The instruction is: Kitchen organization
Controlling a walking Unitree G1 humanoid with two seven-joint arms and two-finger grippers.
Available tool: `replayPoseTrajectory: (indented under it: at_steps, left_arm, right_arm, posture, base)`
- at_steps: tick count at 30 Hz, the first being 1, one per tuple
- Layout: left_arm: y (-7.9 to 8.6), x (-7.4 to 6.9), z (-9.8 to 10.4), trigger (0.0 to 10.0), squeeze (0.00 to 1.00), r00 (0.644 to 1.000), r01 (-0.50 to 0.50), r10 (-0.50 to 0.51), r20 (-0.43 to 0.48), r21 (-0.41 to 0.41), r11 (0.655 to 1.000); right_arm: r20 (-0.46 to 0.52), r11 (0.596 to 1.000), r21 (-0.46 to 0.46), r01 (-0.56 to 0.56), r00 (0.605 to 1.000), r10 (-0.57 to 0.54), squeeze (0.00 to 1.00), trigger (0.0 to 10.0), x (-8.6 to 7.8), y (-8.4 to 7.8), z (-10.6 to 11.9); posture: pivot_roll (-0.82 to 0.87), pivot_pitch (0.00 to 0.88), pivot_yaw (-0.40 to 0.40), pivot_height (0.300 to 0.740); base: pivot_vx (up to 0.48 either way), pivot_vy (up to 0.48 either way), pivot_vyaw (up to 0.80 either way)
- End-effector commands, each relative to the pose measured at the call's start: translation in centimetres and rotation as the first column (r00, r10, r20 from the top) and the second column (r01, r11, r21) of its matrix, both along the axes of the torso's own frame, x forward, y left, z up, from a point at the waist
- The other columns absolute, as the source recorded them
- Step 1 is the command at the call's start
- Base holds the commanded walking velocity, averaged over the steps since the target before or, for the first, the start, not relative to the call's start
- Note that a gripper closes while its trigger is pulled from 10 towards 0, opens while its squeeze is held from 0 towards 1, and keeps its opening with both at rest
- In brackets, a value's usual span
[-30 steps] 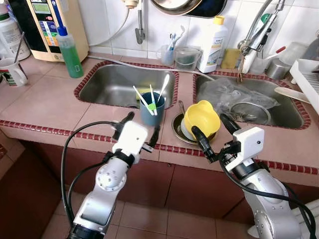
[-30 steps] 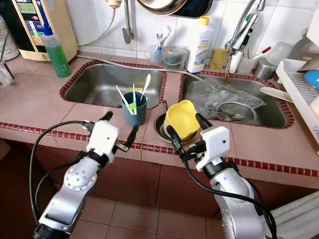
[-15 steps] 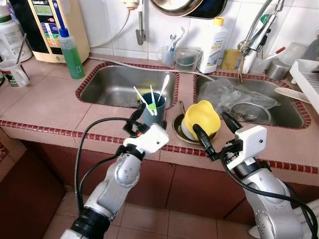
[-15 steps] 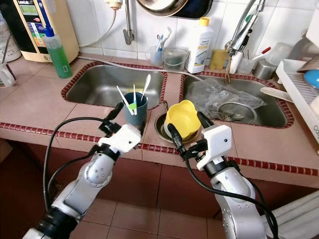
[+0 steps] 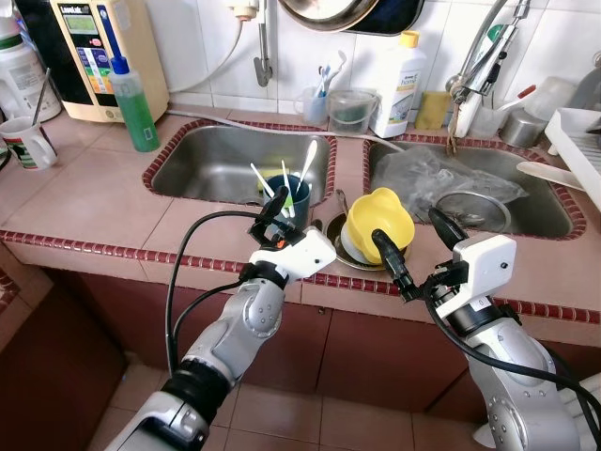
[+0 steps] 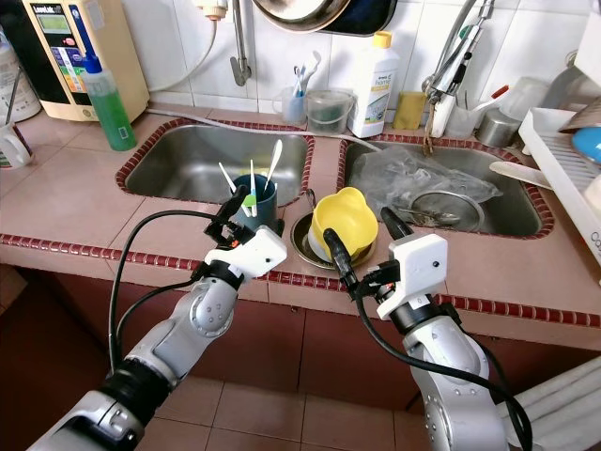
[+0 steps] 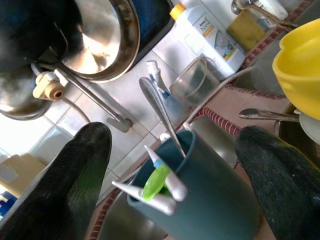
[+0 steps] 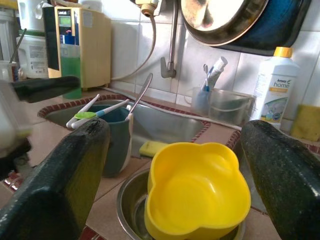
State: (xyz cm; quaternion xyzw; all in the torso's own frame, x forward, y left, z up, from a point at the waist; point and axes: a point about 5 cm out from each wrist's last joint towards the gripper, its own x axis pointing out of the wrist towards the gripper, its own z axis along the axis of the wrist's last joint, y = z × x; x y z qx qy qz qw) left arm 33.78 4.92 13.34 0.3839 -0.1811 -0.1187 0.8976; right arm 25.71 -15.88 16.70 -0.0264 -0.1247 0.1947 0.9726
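Straddling the blue cup (image 5: 286, 199) of utensils (image 7: 159, 180), the open, empty left tool (image 5: 270, 214) risks tipping it — right tool (image 6: 362, 246) gapes empty before the yellow bowl (image 5: 379, 223).

Even, bright daylight; head views sharp, slight barrel bend toward edges. Glare on hanging pan (image 7: 107, 37) at 11 o'clock (left wrist view). Black fingers (image 8: 60, 175) soft, out of focus close up.
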Motion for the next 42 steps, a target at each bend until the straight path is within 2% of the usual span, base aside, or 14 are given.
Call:
replayPoseTrajectory:
  at_steps: [1,6,7,10,11,12,13,14,15,16,28,30,31,42]
  left_arm:
    - [-0.1,0.3,0.2,10.0,0.0,1.0,-0.007,0.007,0.021,0.008,1.0]
    - [0.1,0.8,0.2,10.0,0.0,0.999,-0.021,0.02,0.039,0.015,1.0]
    - [0.2,0.9,0.2,8.4,0.0,0.999,-0.027,0.026,0.043,0.02,0.999]
    - [0.5,0.9,-0.2,9.0,0.0,0.999,-0.034,0.032,0.041,0.036,0.999]
    - [0.7,0.9,-0.3,7.9,0.0,0.998,-0.035,0.032,0.051,0.043,0.998]
    - [0.9,0.9,-0.4,7.9,0.0,0.998,-0.034,0.032,0.061,0.047,0.998]
    - [1.2,0.9,-0.6,4.6,0.0,0.998,-0.039,0.037,0.05,0.054,0.998]
    - [1.6,1.0,-0.9,5.5,0.0,0.998,-0.046,0.044,0.035,0.061,0.997]
    - [1.9,1.0,-1.1,5.6,0.0,0.998,-0.049,0.047,0.037,0.074,0.996]
    - [2.4,1.1,-1.3,4.7,0.0,0.997,-0.064,0.061,0.039,0.091,0.994]
    - [2.9,1.4,-0.9,2.9,0.0,0.996,-0.074,0.068,0.063,0.096,0.993]
    - [2.7,1.4,-0.8,1.4,0.0,0.995,-0.066,0.059,0.076,0.095,0.993]
    - [2.7,1.4,-0.8,2.8,0.0,0.996,-0.062,0.056,0.073,0.093,0.994]
    - [2.2,1.4,-0.4,3.0,0.0,0.996,-0.037,0.029,0.089,0.085,0.996]
  right_arm:
    - [0.021,1.0,0.006,0.014,1.0,-0.014,0.0,10.0,-0.3,-0.2,0.7]
    - [0.021,1.0,0.01,0.026,0.999,-0.026,0.0,10.0,-0.4,-0.4,0.7]
    - [0.021,1.0,0.011,0.028,0.999,-0.028,0.0,10.0,-0.5,-0.4,0.7]
    - [0.019,0.999,0.013,0.031,0.999,-0.032,0.0,10.0,-0.5,-0.4,0.7]
    - [0.018,0.999,0.013,0.032,0.999,-0.032,0.0,10.0,-0.5,-0.5,0.7]
    - [0.017,0.999,0.012,0.034,0.999,-0.034,0.0,10.0,-0.6,-0.5,0.7]
    - [0.017,0.999,0.012,0.035,0.999,-0.035,0.0,10.0,-0.6,-0.5,0.7]
    - [0.017,0.999,0.011,0.037,0.999,-0.037,0.0,10.0,-0.6,-0.5,0.8]
    - [0.016,0.999,0.012,0.038,0.999,-0.038,0.0,10.0,-0.6,-0.5,0.8]
    - [0.015,0.999,0.012,0.038,0.999,-0.038,0.0,10.0,-0.6,-0.6,0.8]
    - [0.015,0.999,0.016,0.039,0.999,-0.04,0.0,10.0,-0.5,-0.6,0.8]
    - [0.014,0.999,0.018,0.04,0.999,-0.04,0.0,10.0,-0.5,-0.6,0.8]
    - [0.014,0.999,0.018,0.04,0.999,-0.041,0.0,10.0,-0.5,-0.6,0.8]
    - [0.012,0.999,0.018,0.047,0.999,-0.047,0.0,10.0,-0.6,-0.7,0.8]
  posture:
    - [-0.11,0.023,0.028,0.74]
    - [-0.12,0.028,0.035,0.74]
    - [-0.12,0.028,0.035,0.74]
    - [-0.12,0.031,0.036,0.74]
    - [-0.12,0.031,0.036,0.74]
    - [-0.12,0.033,0.036,0.74]
    - [-0.12,0.034,0.035,0.74]
    - [-0.12,0.034,0.035,0.74]
    - [-0.12,0.036,0.036,0.74]
    - [-0.12,0.038,0.034,0.74]
    - [-0.11,0.04,0.032,0.74]
    - [-0.11,0.04,0.032,0.74]
    - [-0.11,0.04,0.032,0.74]
    - [-0.12,0.043,0.033,0.74]
  base:
    - [0.0,0.0,0.0]
    - [0.0,0.0,0.0]
    - [0.0,0.0,0.0]
    - [0.0,0.0,0.0]
    - [0.0,0.0,0.0]
    - [0.0,0.0,0.0]
    - [0.0,0.0,0.0]
    - [0.0,0.0,0.0]
    - [0.0,0.0,0.0]
    - [0.0,0.0,0.0]
    - [0.0,0.0,0.0]
    - [0.0,0.0,0.0]
    - [0.0,0.0,0.0]
    - [0.0,0.0,0.0]
